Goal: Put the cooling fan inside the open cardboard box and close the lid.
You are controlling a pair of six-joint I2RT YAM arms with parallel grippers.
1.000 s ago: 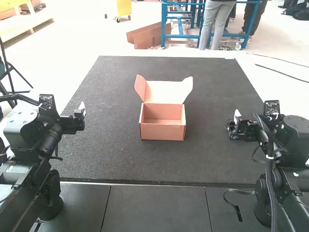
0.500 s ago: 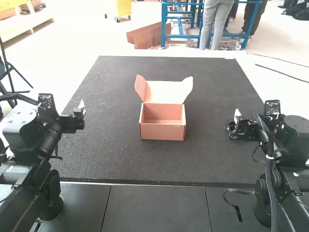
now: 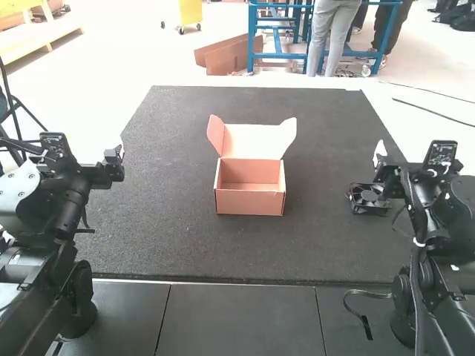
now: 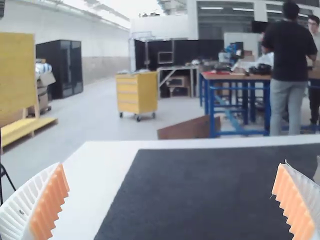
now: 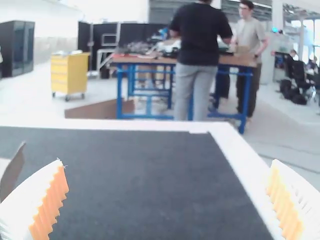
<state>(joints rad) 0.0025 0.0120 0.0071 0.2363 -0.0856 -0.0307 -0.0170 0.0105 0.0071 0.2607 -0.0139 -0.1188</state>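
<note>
An open cardboard box [image 3: 249,187] stands in the middle of the black mat, its lid [image 3: 252,138] upright at the back and its inside bare. A small black cooling fan [image 3: 369,199] lies on the mat to the right of the box. My right gripper [image 3: 381,162] is raised high above the table, open, with nothing in it; its orange pads [image 5: 47,206] stand wide apart. My left gripper [image 3: 117,157] is raised at the mat's left edge, far from the box, open and empty, pads [image 4: 49,204] spread.
The black mat [image 3: 171,222] covers most of the table, with a pale table border [image 3: 111,126] beyond its left edge. A side flap of the box [image 5: 11,171] shows in the right wrist view.
Both arms have tilted their wrists up and back. The right gripper rose higher and no longer blocks the view of the fan, which lies on the mat. The left gripper shifted slightly left and up.
</note>
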